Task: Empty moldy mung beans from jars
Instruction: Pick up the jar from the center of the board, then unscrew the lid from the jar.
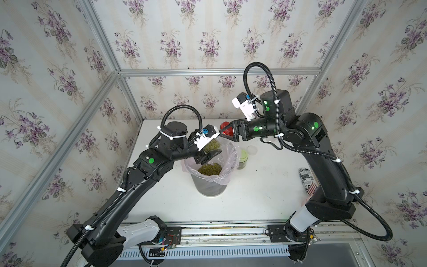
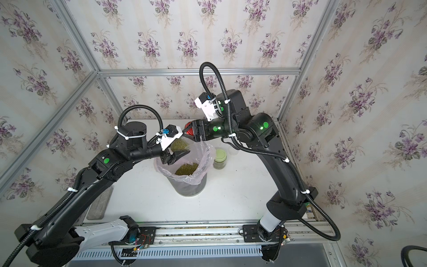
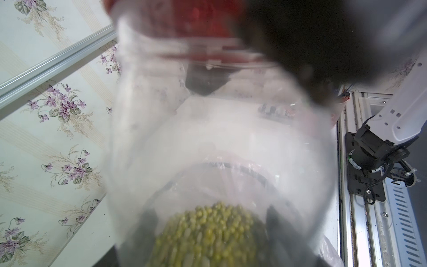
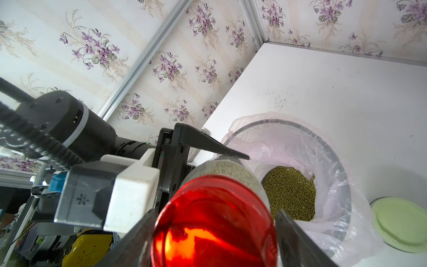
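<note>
Over the bin's (image 1: 209,185) 12 o'clock rim, the left gripper (image 1: 211,148) clamps the jar (image 1: 211,144), beans (image 3: 205,238) inside, while the right gripper (image 1: 223,133) is open around its red lid (image 4: 215,219). Unscrewing seems about to start; next the lid must twist free, then the jar tip. The green-lid jar (image 1: 242,159) waits at 3 o'clock.

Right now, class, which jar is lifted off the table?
The red-lidded jar: the left gripper holds its body, the right gripper is open around its lid. The green-lidded jar stands on the table.
</note>
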